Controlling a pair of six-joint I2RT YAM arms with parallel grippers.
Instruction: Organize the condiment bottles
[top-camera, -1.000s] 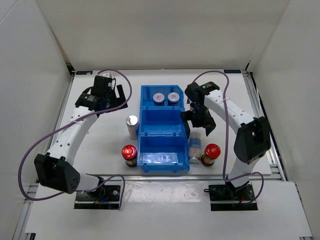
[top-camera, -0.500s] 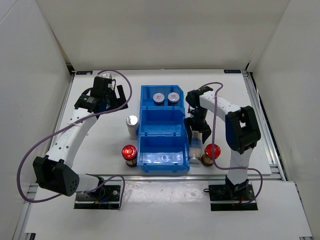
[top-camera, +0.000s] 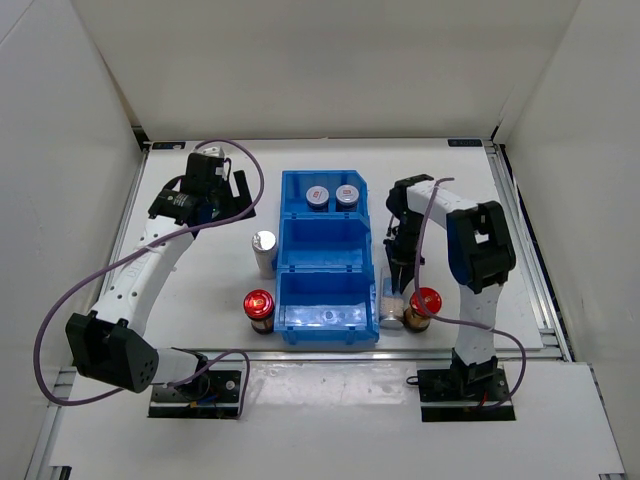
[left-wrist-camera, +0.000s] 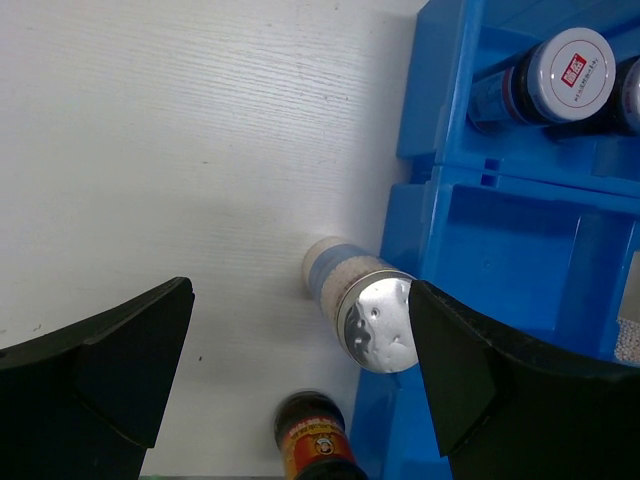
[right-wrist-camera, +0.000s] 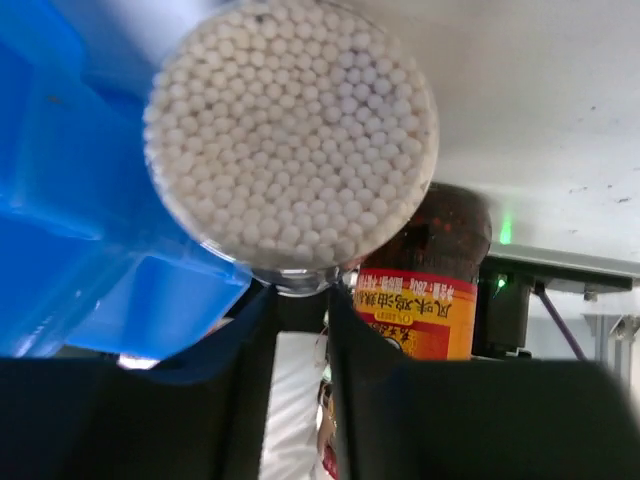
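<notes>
Tilted, white-blue bottle (right-wrist-camera: 290, 150) not between right fingers (right-wrist-camera: 345, 420).

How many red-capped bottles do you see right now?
2: one red-capped bottle left of the blue bin, the other right of it. None looks hidden.
</notes>
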